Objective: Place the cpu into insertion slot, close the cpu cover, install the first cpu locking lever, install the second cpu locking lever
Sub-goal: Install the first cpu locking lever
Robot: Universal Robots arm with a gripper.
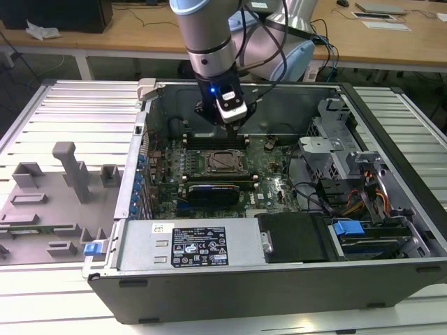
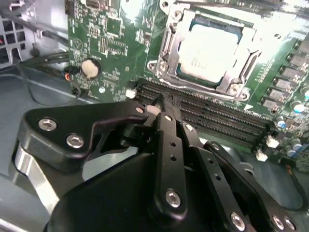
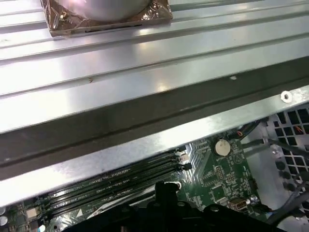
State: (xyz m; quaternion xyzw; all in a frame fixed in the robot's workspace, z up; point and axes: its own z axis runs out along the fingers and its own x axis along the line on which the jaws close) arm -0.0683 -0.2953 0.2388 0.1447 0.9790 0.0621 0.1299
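The cpu, with its pale silvery top, lies in the insertion slot on the green board. The grey cpu cover lies flat around it as a frame, and the chip shows through its window. My black gripper hangs shut with nothing in it, its tip over the long black memory slots beside the socket. In the exterior view the gripper is just behind the socket, toward the case's back wall. A locking lever lies down along the frame's side.
The open computer case walls in the board. A long black card lies in front of the socket, with a power supply box nearer still. A drive cage and cables are at the exterior view's right, and grey fixtures at its left.
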